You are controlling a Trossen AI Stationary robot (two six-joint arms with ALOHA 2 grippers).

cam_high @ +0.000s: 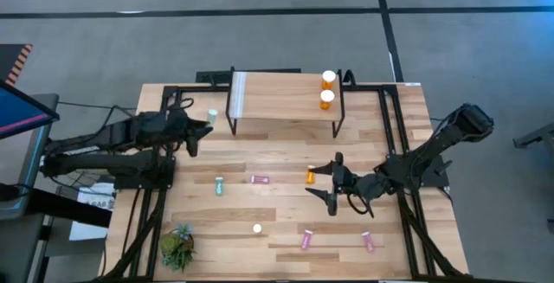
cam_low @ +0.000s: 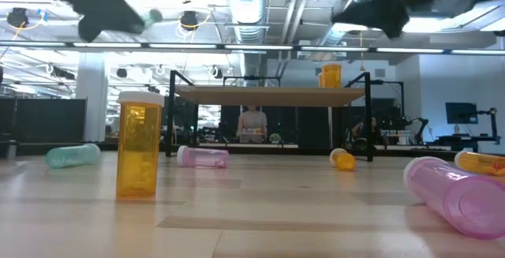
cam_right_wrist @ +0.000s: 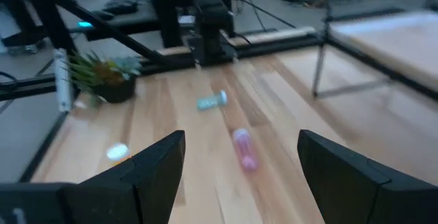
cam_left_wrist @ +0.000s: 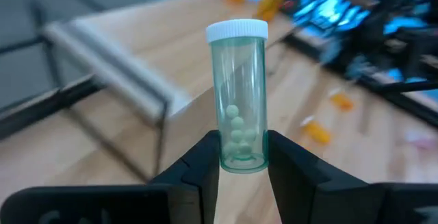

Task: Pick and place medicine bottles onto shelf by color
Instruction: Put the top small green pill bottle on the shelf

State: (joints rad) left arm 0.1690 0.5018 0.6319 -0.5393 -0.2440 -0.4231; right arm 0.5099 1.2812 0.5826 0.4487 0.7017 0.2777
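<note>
My left gripper [cam_left_wrist: 243,157] clamps the base of a teal bottle [cam_left_wrist: 238,97], held above the table just left of the shelf [cam_high: 286,93], where two orange bottles [cam_high: 327,88] stand. My right gripper [cam_high: 332,183] hangs wide open, empty, beside an orange bottle lying on the table [cam_high: 311,176].

Large light-wood plank tabletop [cam_high: 260,205], black frame rails along edges. Small raised light-wood shelf [cam_high: 281,97] on thin black legs at far middle; two orange white-capped bottles [cam_high: 328,89] upright at one end. Lying on tabletop: teal bottle [cam_high: 220,185], pink bottle [cam_high: 260,179], small orange bottle [cam_high: 311,176], two more pink bottles [cam_high: 306,241] nearer front. Small green potted plant [cam_high: 177,247] at front corner.
</note>
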